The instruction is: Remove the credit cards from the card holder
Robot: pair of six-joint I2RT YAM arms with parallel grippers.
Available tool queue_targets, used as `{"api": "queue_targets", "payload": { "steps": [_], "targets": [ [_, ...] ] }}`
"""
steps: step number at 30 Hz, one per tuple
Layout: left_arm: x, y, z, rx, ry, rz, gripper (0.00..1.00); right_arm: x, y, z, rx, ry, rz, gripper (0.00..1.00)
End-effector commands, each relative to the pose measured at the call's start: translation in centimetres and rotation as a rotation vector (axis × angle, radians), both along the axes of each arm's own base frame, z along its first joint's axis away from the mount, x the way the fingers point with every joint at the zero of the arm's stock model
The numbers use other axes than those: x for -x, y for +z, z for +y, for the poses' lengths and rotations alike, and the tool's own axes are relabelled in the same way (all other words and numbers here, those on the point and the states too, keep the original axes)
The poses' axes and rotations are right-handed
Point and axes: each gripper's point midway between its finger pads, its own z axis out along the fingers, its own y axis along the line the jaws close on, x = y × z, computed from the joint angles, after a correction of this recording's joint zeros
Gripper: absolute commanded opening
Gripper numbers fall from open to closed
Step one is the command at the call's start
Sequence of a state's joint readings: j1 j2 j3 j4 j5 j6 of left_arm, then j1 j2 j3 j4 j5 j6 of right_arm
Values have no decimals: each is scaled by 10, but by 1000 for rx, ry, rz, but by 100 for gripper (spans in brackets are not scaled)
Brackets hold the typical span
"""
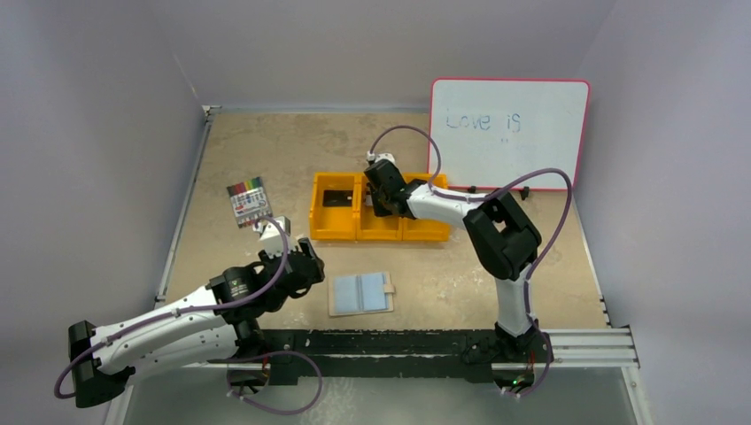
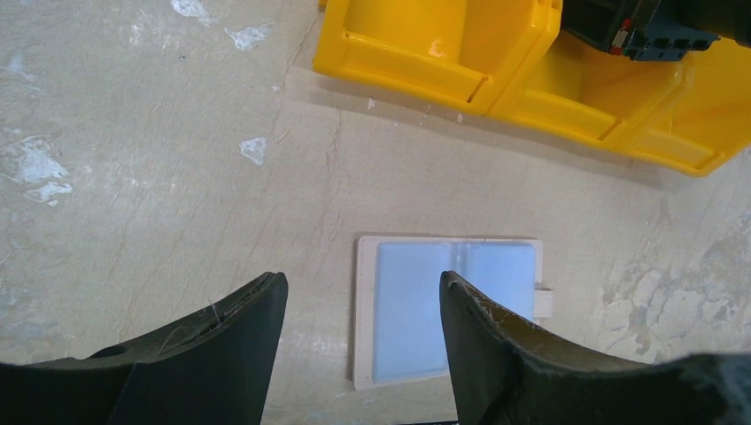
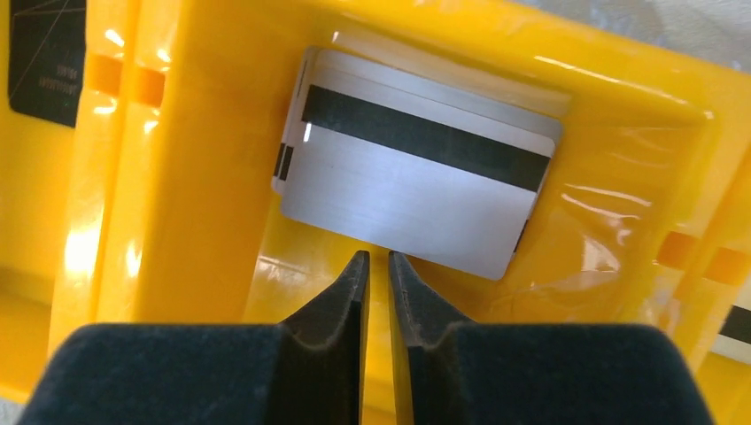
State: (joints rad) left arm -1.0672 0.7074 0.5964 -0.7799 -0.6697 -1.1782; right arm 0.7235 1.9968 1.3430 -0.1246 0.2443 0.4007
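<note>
- A stack of silver magnetic-stripe cards (image 3: 416, 177) lies in the middle compartment of the yellow tray (image 1: 335, 232). A dark card (image 3: 44, 44) lies in the compartment next to it.
- The card holder (image 2: 447, 310) lies flat and open, just on the robot's side of the tray and apart from it. Its light blue panels show no card, so the emptying looks finished or nearly so. A card tucked deep in a pocket cannot be ruled out.
- The right gripper (image 3: 375, 266) hangs over the tray's middle compartment. Its fingers are almost pressed together, pinch nothing, and sit above the stack's near edge.
- The left gripper (image 2: 361, 283) hovers on the robot's side of the tray with its fingers spread wide and empty. The holder lies below them, one half between them and the other half behind the right finger.
</note>
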Motion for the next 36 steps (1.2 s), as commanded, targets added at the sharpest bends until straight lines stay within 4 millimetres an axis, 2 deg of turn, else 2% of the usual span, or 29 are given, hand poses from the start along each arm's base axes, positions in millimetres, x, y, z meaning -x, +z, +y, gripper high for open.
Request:
{"api": "queue_targets", "payload": {
  "steps": [1, 6, 10, 13, 18, 23, 24, 28, 33, 36],
  "targets": [
    [-6, 11, -1, 20, 29, -31, 63, -23, 21, -9, 44, -68, -105, 16],
    [-6, 8, -1, 12, 27, -24, 63, -27, 17, -13, 76, -70, -113, 16],
    [-5, 7, -1, 16, 29, -23, 64, -25, 27, -11, 51, -57, -128, 18],
    [-6, 7, -2, 21, 27, -22, 64, -18, 46, -5, -9, -24, -141, 22],
    [-5, 3, -7, 29, 17, -13, 63, -1, 95, -1, -126, 34, -190, 30],
    [-2, -9, -17, 54, 2, 24, 63, 41, 126, 1, -289, 69, -180, 34],
    [1, -17, -22, 74, -14, 48, 64, 53, 126, 3, -326, 74, -164, 34],
    [9, -37, -36, 167, -12, 107, 59, 109, 102, 13, -434, 97, -60, 35],
    [11, -48, -28, 208, 43, 111, 56, 176, 86, 55, -572, 165, 52, 39],
    [13, -55, -26, 226, 62, 123, 55, 199, 71, 75, -577, 189, 107, 40]
  ]
}}
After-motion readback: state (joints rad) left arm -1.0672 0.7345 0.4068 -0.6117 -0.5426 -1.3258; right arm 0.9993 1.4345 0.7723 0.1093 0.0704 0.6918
